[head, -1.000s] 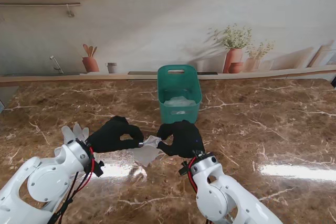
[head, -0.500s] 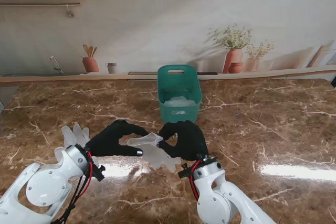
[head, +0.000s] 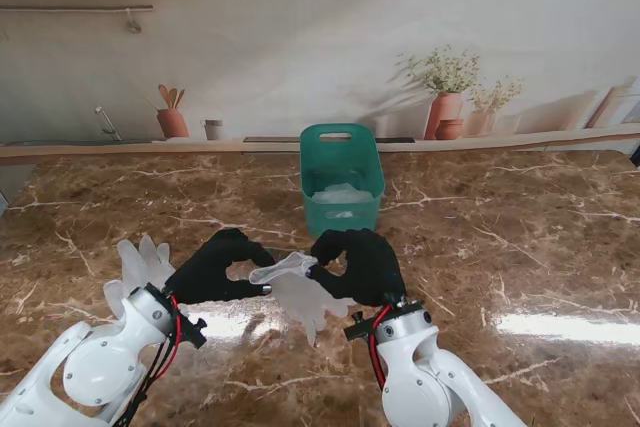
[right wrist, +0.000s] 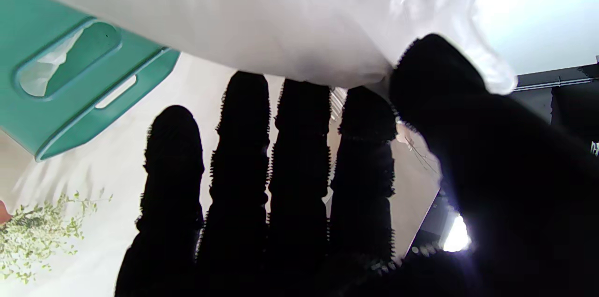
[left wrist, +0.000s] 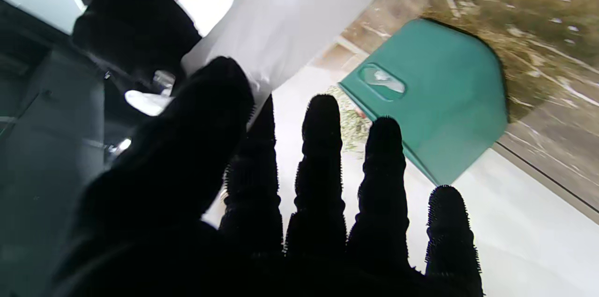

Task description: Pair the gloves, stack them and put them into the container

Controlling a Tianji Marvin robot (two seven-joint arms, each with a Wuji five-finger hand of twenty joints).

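Both hands are up off the worktop (head: 520, 247) here, and between them hangs a thin, see-through white glove (head: 300, 289), pinched at its upper edge by the right hand only. The left hand (head: 218, 267) has thumb and forefinger still apart around the glove's left end, the right hand (head: 360, 265) nips the right end between its own, and the rest of the glove droops toward me with its finger ends dangling clear of the marble. From the right wrist camera the thumb and forefinger pinch the white film (right wrist: 299, 16) while the other three fingers (right wrist: 299, 147) stand straight and apart from one another, holding nothing. The left wrist view shows that hand still open: thumb near the film (left wrist: 281, 21), four fingers (left wrist: 323, 166) spread. Farther from me, just beyond the two hands, sits the green container (head: 341, 187) (something pale and crumpled is already lying in its bottom, showing through the handle slot in the right wrist view). Over on the left, beside the left wrist, another pale glove (head: 140, 262) lies flat on the worktop, fingers fanned away from me.
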